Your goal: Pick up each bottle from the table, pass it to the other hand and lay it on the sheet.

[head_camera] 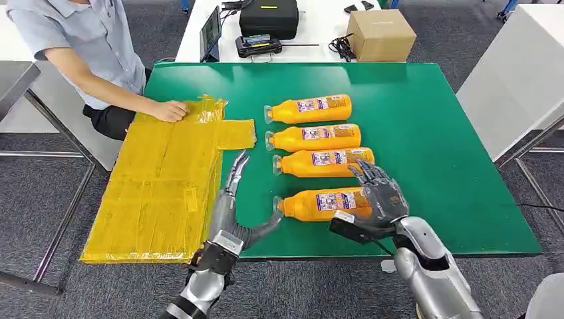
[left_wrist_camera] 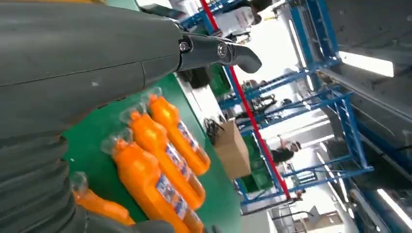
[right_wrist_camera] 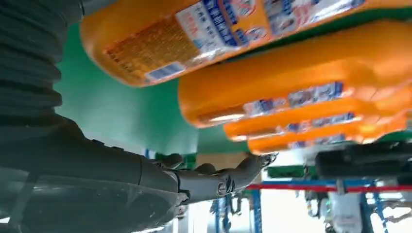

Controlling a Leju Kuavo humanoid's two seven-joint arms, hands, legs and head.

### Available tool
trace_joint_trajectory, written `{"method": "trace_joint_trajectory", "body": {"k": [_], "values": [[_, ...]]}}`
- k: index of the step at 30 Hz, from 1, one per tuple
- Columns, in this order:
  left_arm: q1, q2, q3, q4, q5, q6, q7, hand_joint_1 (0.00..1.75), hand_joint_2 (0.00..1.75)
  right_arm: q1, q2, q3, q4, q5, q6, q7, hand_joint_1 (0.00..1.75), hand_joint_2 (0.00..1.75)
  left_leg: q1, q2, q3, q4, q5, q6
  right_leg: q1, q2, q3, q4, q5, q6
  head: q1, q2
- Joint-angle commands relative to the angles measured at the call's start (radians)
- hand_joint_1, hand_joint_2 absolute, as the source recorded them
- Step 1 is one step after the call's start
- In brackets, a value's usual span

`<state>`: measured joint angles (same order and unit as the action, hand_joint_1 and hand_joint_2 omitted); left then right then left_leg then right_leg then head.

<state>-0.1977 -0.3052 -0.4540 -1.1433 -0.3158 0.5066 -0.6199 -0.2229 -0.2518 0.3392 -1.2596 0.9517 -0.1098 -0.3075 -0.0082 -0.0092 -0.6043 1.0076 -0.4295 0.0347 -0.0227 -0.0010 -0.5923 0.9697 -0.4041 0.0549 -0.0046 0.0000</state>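
Four orange bottles lie side by side on the green table (head_camera: 439,146), caps pointing left. The nearest bottle (head_camera: 319,203) has my right hand (head_camera: 379,196) over its base end, fingers spread and not closed round it. In the right wrist view that bottle (right_wrist_camera: 194,34) lies close to the right hand (right_wrist_camera: 97,165), whose thumb (right_wrist_camera: 214,179) stands clear of it. My left hand (head_camera: 233,199) is open at the sheet's edge, its thumb near the nearest bottle's cap. The left hand (left_wrist_camera: 97,58) looks along the row of bottles (left_wrist_camera: 163,155). The yellow sheet (head_camera: 159,179) covers the table's left side.
A person (head_camera: 86,40) sits at the far left with a hand (head_camera: 169,110) on the sheet's far edge. Behind the green table a white table carries a cardboard box (head_camera: 380,34) and a black case (head_camera: 269,16). The table's front edge runs just below both hands.
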Motion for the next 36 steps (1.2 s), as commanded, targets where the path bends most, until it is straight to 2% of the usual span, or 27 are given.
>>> {"method": "trace_joint_trajectory", "body": {"k": [1, 9, 20, 21, 22, 32, 35, 36], "values": [[-0.049, 0.002, -0.032, 0.073, 0.014, -0.003, 0.014, 0.00, 1.75, -0.054, -0.037, 0.131, 0.057, -0.031, 0.040, -0.003, 0.00, 1.75, 0.001, 0.002, 0.004, 0.000, -0.002, -0.002, 0.001, 0.001, 0.004, -0.001, -0.001, -0.002, 0.000, 0.000], [-0.048, -0.004, -0.041, 0.066, 0.013, -0.009, 0.037, 0.00, 1.75, -0.031, -0.068, 0.188, -0.017, -0.040, 0.072, 0.010, 0.00, 1.75, 0.000, 0.000, 0.002, 0.000, -0.001, -0.001, 0.000, 0.000, 0.002, 0.000, 0.000, -0.002, 0.000, 0.000], [-0.048, -0.004, -0.041, 0.066, 0.013, -0.009, 0.037, 0.00, 1.75, -0.031, -0.068, 0.188, -0.017, -0.040, 0.072, 0.010, 0.00, 1.75, 0.001, 0.001, 0.004, 0.000, -0.002, -0.002, 0.002, 0.000, 0.004, 0.000, -0.001, -0.003, 0.000, 0.000], [-0.040, -0.005, -0.044, 0.061, 0.008, -0.009, 0.046, 0.00, 1.75, -0.027, -0.073, 0.203, -0.034, -0.047, 0.085, 0.025, 0.00, 1.75, 0.001, 0.001, 0.003, 0.000, -0.002, -0.002, 0.001, 0.000, 0.003, 0.000, -0.001, -0.002, 0.000, 0.000], [-0.015, 0.004, -0.039, 0.037, -0.012, 0.004, 0.062, 0.00, 1.75, -0.049, -0.092, 0.222, -0.044, -0.002, 0.082, 0.121, 0.00, 1.75, 0.000, 0.000, 0.002, 0.000, -0.001, -0.001, 0.001, 0.000, 0.002, 0.000, -0.001, -0.002, 0.000, 0.000], [0.002, 0.010, -0.038, 0.011, -0.029, -0.005, 0.092, 0.00, 1.75, -0.104, -0.099, 0.224, 0.001, 0.033, 0.090, 0.187, 0.00, 1.75, 0.000, 0.003, 0.002, 0.000, -0.002, -0.002, 0.000, 0.003, 0.002, 0.000, 0.000, -0.002, 0.000, 0.000], [0.000, 0.009, -0.041, 0.014, -0.030, -0.006, 0.094, 0.00, 1.75, -0.103, -0.096, 0.223, 0.002, 0.032, 0.093, 0.192, 0.00, 1.75, 0.003, 0.005, 0.009, 0.002, -0.005, -0.005, 0.003, 0.003, 0.009, 0.000, -0.003, -0.006, 0.000, 0.000], [-0.002, 0.010, -0.043, 0.015, -0.031, -0.011, 0.098, 0.00, 1.75, -0.109, -0.099, 0.228, 0.006, 0.028, 0.102, 0.198, 0.00, 1.75, 0.001, 0.001, 0.002, 0.000, -0.001, -0.002, 0.001, 0.001, 0.002, -0.001, 0.000, -0.002, 0.000, 0.000]]}}
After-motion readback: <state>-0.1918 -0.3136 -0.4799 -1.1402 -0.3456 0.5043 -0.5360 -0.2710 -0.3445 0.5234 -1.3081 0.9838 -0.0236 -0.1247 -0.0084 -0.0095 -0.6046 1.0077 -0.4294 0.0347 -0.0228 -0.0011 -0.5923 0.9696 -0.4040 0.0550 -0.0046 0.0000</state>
